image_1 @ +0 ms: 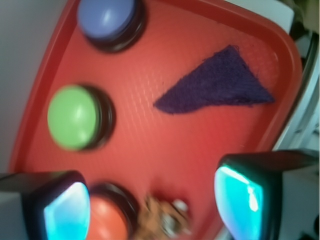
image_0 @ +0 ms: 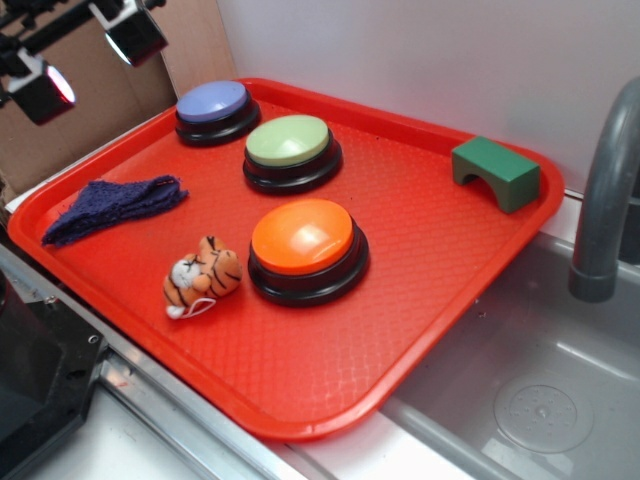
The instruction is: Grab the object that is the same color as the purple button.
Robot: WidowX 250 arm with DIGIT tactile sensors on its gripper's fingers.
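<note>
My gripper (image_1: 150,205) hangs above the red tray (image_0: 330,380), jaws spread wide, holding nothing. On the tray, taking the purple button (image_0: 213,105) at the far corner as reference: the dark purple cloth (image_0: 112,207) lies flat nearer the front-left edge, well apart from it; the tiger plush (image_0: 203,275) lies beside the orange button.

- My gripper (image_1: 150,200) hangs above the red tray (image_0: 420,300), fingers spread wide, nothing between them.
- The purple cloth (image_0: 112,207) lies flat near the tray's left rim with bare tray all round it; approach from above is clear.
- The tiger plush (image_0: 203,275) is the nearest obstacle, apart from the cloth.
- The purple button (image_0: 213,108), green button (image_0: 290,150) and orange button (image_0: 305,247) stand clear of the cloth.
- The green block (image_0: 497,172) sits at the far corner, well apart.
</note>
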